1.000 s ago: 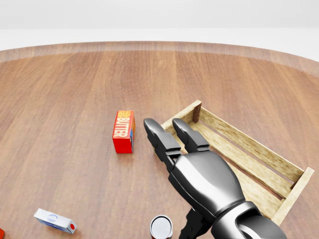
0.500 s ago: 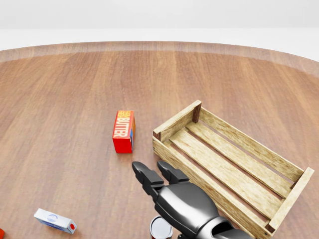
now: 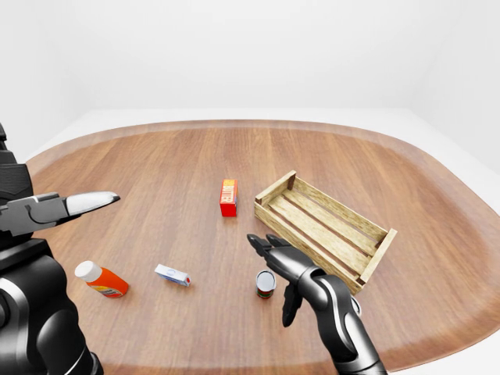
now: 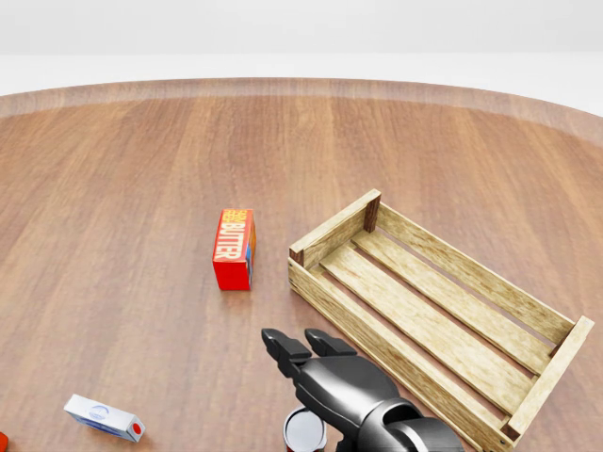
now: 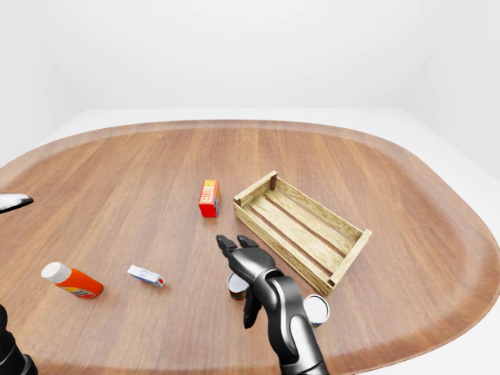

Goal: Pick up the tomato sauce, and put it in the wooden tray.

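Retreating lower, open empty right hand (image 4: pixel 325 377) hovers over can (image 3: pixel 266 283); both eye views show left hand (image 3: pixel 58 209), fingers spread, above wooden table (image 3: pixel 156 164).

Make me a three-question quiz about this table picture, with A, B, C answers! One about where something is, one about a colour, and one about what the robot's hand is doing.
1. In the left-eye view, where is the red butter box compared with the slatted wooden tray?
A. To its left
B. Inside it
C. To its right

2. What colour is the cap of the orange bottle lying on its side?
A. Green
B. White
C. Black

3. What is the robot's black right hand doing?
A. Squeezing the butter box
B. Resting inside the tray
C. Open, beside the small round can

Answers:
1. A, the box stands apart on the brown wooden table, left of the tray.
2. B, the bottle's rounded end is white.
3. C, the fingers are spread and close on nothing.
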You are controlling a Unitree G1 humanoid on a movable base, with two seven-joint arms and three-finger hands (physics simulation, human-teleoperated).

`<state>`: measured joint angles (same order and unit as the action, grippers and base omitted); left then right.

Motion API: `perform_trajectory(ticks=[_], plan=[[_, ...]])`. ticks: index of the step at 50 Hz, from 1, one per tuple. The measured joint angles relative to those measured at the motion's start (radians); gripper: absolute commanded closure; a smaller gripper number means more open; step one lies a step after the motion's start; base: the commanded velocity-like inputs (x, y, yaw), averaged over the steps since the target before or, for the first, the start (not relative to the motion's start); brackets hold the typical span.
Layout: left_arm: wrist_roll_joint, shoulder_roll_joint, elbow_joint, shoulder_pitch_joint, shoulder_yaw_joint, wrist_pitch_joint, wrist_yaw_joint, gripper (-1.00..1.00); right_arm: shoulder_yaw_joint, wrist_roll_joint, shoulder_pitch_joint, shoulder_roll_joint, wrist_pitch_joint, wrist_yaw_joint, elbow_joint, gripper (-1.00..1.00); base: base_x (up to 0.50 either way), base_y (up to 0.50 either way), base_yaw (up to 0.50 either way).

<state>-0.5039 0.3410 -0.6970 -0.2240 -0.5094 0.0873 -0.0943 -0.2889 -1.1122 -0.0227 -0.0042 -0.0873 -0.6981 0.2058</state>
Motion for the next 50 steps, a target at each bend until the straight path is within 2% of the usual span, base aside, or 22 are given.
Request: perform_trajectory(ticks=[25,50], plan=[[-0.002,-0.001,0.002,0.001,0.0,0.0,0.001,-1.0,0.033,0.034,0.147,0.035,0.0,0.004,-0.326,-1.0,0.0,0.0,0.0],[0.001,-0.004,0.003,0.003,0.004,0.0,0.005,-1.0,0.073,0.106,0.273,0.044,0.0,0.071,-0.62,-1.0,0.0,0.0,0.0]])
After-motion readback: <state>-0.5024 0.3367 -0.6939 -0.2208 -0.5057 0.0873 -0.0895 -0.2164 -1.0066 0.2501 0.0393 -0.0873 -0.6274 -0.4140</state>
